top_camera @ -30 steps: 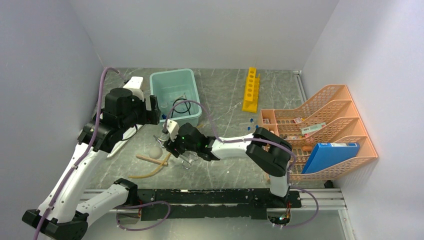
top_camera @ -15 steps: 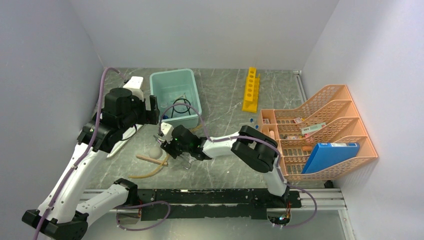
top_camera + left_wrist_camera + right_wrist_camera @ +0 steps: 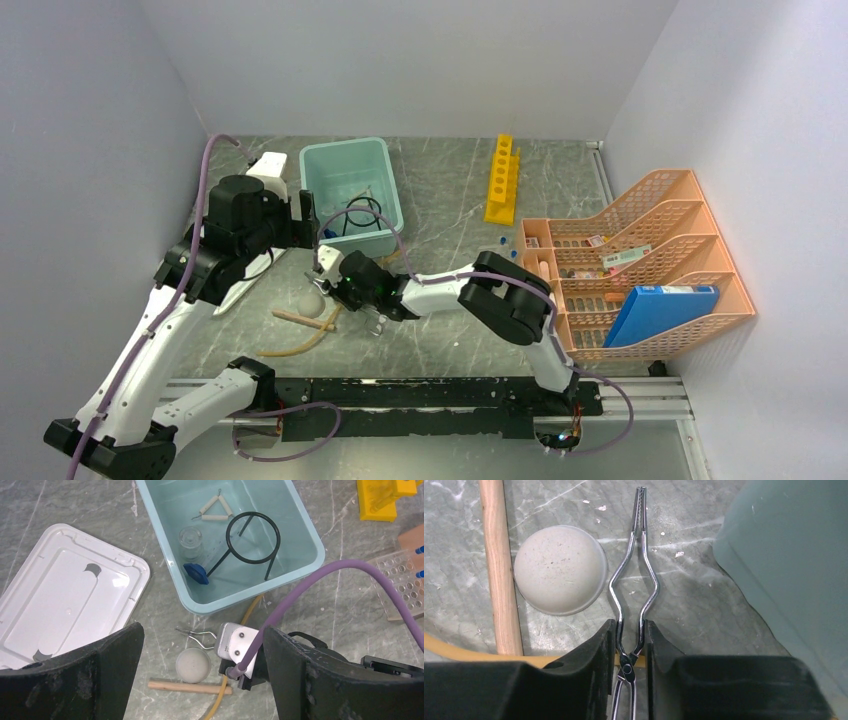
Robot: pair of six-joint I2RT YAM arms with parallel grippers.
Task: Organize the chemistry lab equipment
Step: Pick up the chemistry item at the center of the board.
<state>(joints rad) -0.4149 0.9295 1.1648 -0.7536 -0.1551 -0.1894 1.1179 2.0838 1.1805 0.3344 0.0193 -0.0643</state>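
Left wrist view, left side: white lid (image 3: 70, 600) flat on bench (image 3: 325, 605). Left gripper (image 3: 202, 630) hangs above, jaws wide apart, nothing in them.

Right wrist view, left to right: wooden stick (image 3: 499, 565), grey dome (image 3: 559, 570), silver wire clip (image 3: 639, 515) flat on bench, teal tub (image 3: 794, 555) at right edge. Right gripper (image 3: 630, 630) bottom middle, jaws pinch clip near its joint.

Grip looks centred. Best lift straight up, slowly, so thin wire does not twist or bump dome.
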